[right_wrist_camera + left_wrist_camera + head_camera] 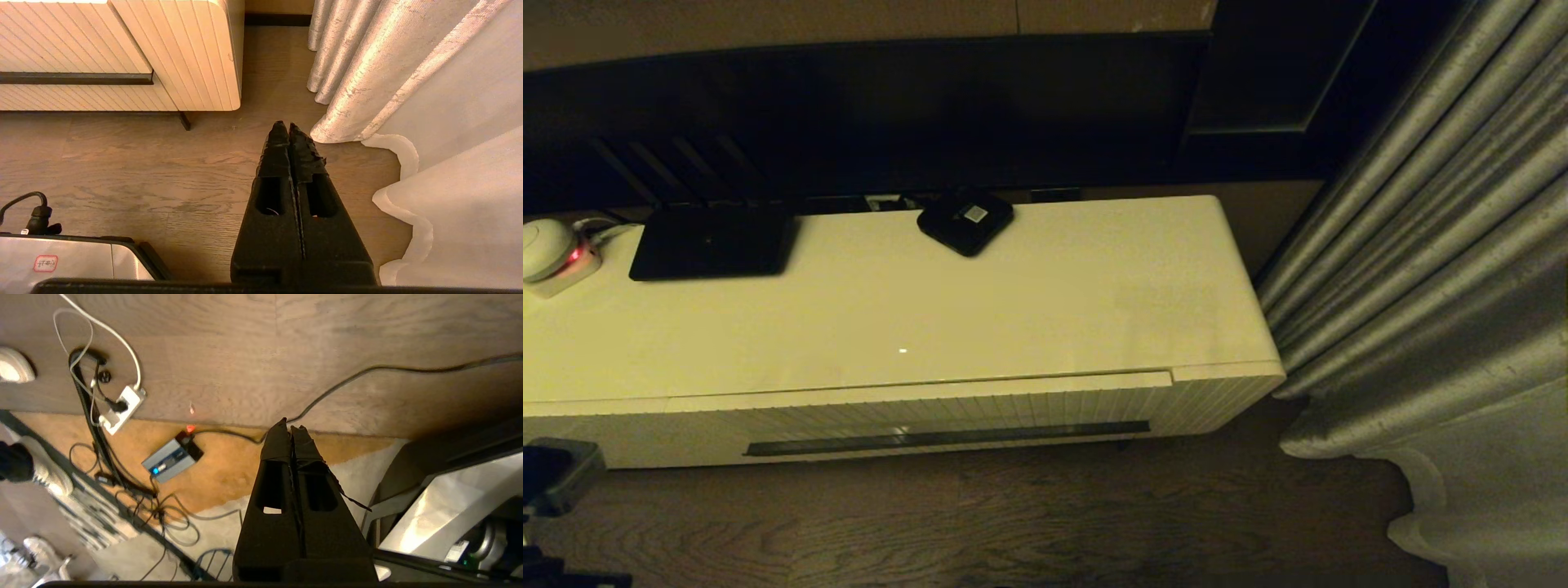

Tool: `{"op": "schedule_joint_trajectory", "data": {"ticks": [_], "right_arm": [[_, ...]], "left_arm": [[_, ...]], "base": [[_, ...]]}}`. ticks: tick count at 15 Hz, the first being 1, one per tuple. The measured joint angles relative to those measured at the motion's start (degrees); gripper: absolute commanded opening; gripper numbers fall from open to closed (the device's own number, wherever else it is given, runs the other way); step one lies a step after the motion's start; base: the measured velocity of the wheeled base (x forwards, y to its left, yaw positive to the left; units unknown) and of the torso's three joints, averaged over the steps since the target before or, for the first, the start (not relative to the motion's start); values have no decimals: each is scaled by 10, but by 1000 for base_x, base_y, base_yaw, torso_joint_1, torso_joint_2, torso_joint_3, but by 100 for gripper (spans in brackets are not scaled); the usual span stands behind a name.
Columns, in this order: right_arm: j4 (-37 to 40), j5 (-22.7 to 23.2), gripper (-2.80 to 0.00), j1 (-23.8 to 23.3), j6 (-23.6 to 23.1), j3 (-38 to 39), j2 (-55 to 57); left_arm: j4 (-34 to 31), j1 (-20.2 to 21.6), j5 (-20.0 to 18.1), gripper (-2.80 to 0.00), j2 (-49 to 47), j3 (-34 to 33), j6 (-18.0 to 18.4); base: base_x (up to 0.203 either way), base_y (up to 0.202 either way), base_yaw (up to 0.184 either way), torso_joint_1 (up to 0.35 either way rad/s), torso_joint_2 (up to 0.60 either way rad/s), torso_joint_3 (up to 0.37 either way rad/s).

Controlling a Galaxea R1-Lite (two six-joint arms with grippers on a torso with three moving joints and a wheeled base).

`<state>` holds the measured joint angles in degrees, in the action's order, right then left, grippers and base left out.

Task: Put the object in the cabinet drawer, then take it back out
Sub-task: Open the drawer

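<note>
The wide cream-white cabinet drawer [931, 412], with its vertically ribbed front and long dark horizontal handle slot [947, 438], sits pushed in flush under the glossy cream top of the low cabinet [980, 302]. The black folding umbrella shows in none of the views, so where it lies cannot be told. In the right wrist view the same ribbed drawer front [73, 53] and the rounded corner of the cabinet stand above the brown wood-grain floor [135, 171].

The left gripper [289, 426] hangs low off to the robot's left, pointing down over wooden flooring and an orange-tan carpet edge; its two black tapered fingers [276, 445] are pressed together with nothing between them. In the head view only a dark part of that arm [556, 478] shows at the lower left corner, below the cabinet's front. Beneath the left gripper lie a white power strip [122, 408], a small grey box with a blue light [168, 460] and a tangle of dark cables [155, 506].

The right gripper [286, 130] is parked, aimed at the floor between the cabinet's corner and the pale silvery pleated curtain [367, 65]; its black fingers [277, 151] are likewise closed tight on nothing.

On the cabinet top, near the back edge, rest a flat black rectangular device [712, 243], a small black square box with a white label [965, 222], and at the far left a white rounded object with a red light [551, 253]. The grey curtain [1429, 269] hangs just right of the cabinet.
</note>
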<state>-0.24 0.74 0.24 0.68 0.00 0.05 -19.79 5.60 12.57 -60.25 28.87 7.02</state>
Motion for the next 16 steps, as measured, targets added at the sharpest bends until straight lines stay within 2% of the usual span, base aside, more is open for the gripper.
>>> {"op": "schedule_joint_trajectory", "data": {"ticks": [4, 5, 6, 7, 9, 11, 13, 16], "right_arm": [[0, 0, -280, 0, 0, 0, 0], [0, 0, -280, 0, 0, 0, 0], [0, 0, -280, 0, 0, 0, 0], [0, 0, -280, 0, 0, 0, 0], [0, 0, -280, 0, 0, 0, 0], [0, 0, -280, 0, 0, 0, 0], [0, 0, -280, 0, 0, 0, 0], [0, 0, -280, 0, 0, 0, 0]], "left_arm": [[1, -6, -9, -280, -8, -2, 7], [6, -10, -12, -280, -11, -2, 14], [25, -25, -16, -280, -20, 0, 41], [46, -45, -21, -280, -36, 2, 84], [89, -89, -37, -280, -79, 7, 213], [118, -131, -51, -280, -125, 14, 325], [149, -156, -57, -280, -156, 31, 394], [156, -187, -57, -280, -189, 52, 460]], "base": [[0, 0, 0, 0, 0, 0], [0, 0, 0, 0, 0, 0], [0, 0, 0, 0, 0, 0], [0, 0, 0, 0, 0, 0], [0, 0, 0, 0, 0, 0], [0, 0, 0, 0, 0, 0], [0, 0, 0, 0, 0, 0], [0, 0, 0, 0, 0, 0]]}}
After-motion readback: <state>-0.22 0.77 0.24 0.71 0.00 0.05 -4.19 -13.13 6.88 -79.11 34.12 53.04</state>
